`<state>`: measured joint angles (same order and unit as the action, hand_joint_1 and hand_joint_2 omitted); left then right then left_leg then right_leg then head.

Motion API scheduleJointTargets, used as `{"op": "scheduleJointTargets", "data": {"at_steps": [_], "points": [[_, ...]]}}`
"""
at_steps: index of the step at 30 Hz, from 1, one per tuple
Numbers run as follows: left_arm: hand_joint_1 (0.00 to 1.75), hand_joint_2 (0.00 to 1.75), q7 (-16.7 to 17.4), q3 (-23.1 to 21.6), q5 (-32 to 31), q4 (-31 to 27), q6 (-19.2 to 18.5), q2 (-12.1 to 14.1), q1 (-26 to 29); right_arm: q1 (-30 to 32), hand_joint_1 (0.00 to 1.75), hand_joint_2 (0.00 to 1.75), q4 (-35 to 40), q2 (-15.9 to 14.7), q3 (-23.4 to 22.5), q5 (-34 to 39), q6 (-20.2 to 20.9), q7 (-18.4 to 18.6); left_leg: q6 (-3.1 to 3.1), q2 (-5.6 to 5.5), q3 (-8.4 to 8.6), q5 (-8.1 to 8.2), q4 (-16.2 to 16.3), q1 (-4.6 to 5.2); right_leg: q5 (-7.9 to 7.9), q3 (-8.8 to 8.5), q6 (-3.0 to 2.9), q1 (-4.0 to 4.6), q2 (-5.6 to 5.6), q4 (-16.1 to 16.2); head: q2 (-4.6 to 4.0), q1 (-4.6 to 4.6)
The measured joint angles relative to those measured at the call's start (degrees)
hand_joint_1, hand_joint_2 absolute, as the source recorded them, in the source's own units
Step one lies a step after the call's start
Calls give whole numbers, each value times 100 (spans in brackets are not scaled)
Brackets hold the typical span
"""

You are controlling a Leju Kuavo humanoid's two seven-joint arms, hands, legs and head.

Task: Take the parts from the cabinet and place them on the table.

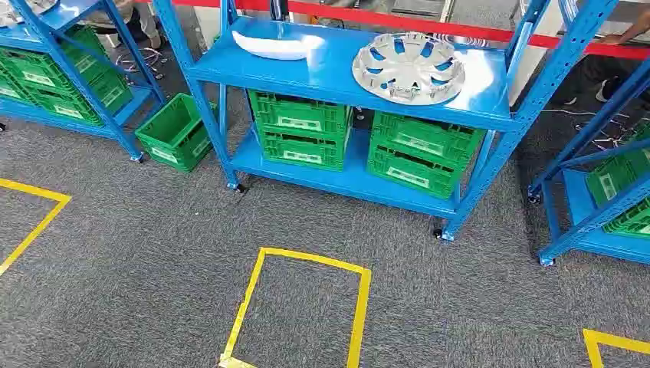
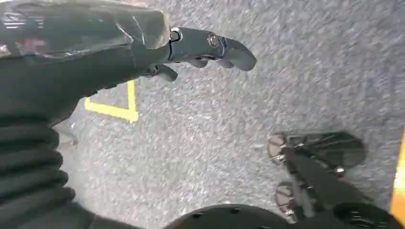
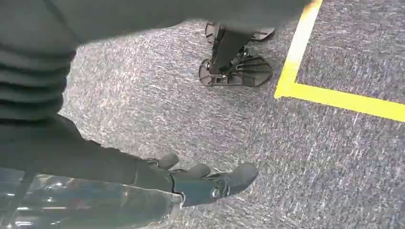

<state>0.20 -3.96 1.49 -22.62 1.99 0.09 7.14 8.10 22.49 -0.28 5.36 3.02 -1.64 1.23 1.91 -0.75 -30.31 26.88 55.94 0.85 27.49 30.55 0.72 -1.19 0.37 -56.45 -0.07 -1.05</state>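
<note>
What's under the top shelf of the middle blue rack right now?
Under the top shelf, green crates sit on the lower shelf in two stacks, the other stack on the right. The shelf above covers their openings, so any contents are hidden.

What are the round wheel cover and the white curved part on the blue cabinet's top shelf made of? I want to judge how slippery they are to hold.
Wheel cover: looks like silver-painted or plated plastic, glossy, with spoke cut-outs; it could be thin metal. White curved part: appears to be smooth moulded plastic with a soft sheen. Both look slick.
</note>
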Motion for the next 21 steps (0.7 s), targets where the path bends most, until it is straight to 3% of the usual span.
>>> {"op": "scheduleJointTargets", "data": {"at_steps": [4,5,21], "points": [[0,175,46,-340,214,22,244,15,-143,-83,0,0,-102,-35,455,353,-218,166,0,0,1,0,1,0,0,1,0,0,0,0,0,0],[0,0,61,-422,256,33,299,20,-182,-107,0,0,-129,-42,560,439,-269,203,0,0,0,0,1,0,0,2,0,0,0,0,0,-2],[0,0,63,-1759,1449,284,1390,210,-675,-635,0,0,-575,-306,2625,1753,-1255,686,0,0,-5,-1,2,0,-1,6,1,0,0,0,0,0]]}}
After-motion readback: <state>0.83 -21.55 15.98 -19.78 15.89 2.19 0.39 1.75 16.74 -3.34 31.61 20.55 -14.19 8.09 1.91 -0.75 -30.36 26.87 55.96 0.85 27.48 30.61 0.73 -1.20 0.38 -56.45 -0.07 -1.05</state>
